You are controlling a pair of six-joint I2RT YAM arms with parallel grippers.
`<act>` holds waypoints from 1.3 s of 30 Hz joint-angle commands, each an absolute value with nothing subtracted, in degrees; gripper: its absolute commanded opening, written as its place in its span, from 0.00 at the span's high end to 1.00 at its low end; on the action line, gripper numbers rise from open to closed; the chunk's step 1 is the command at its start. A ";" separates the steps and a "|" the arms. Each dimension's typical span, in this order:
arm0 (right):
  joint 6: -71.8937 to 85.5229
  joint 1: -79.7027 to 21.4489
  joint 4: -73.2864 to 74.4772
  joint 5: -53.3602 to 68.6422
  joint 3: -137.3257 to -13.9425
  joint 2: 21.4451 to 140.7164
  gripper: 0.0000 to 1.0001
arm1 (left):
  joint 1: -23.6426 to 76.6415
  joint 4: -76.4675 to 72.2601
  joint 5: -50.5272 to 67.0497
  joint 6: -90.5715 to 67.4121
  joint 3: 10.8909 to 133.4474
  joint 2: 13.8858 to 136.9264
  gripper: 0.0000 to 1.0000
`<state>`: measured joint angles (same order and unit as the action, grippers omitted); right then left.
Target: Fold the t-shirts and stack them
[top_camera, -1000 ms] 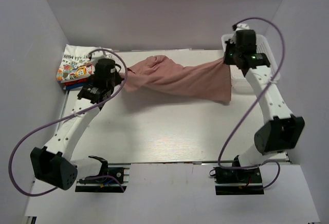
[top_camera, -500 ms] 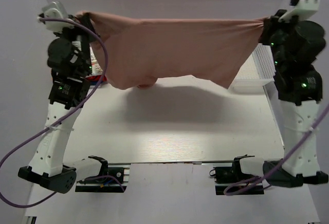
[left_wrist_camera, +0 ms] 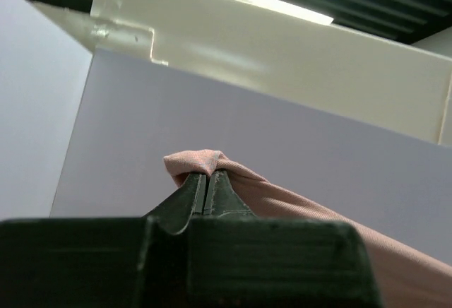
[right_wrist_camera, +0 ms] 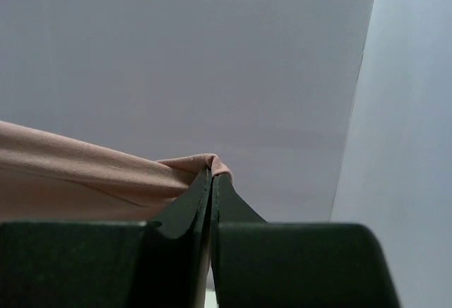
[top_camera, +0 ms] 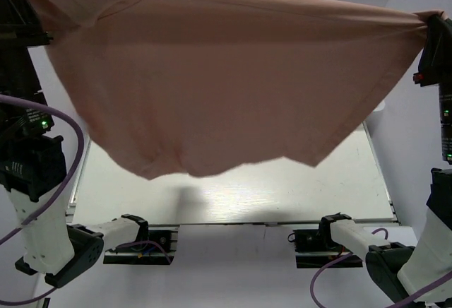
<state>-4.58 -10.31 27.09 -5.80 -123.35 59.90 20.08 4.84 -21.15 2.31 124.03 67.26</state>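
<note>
Got the left gripper clamped on one top corner of the dusty-pink t-shirt, spread wide high above the table, and the right gripper pinched shut on the other. Best to lower both evenly toward the table, hem touching first, no slack.

Right gripper pinching dusty-pink tee edge, white wall behind
</note>
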 commanded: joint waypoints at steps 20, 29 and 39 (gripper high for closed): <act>5.98 -8.53 14.34 -4.92 -79.83 90.67 1.00 | 13.81 13.09 -28.75 -5.09 92.03 104.31 0.54; 0.35 -9.32 24.70 -3.16 -89.03 104.95 0.10 | 13.27 18.73 -24.01 -6.95 92.72 108.29 0.13; 5.53 -14.49 24.16 7.12 -74.36 90.80 0.10 | 13.80 24.79 -24.79 -12.47 80.60 96.17 0.00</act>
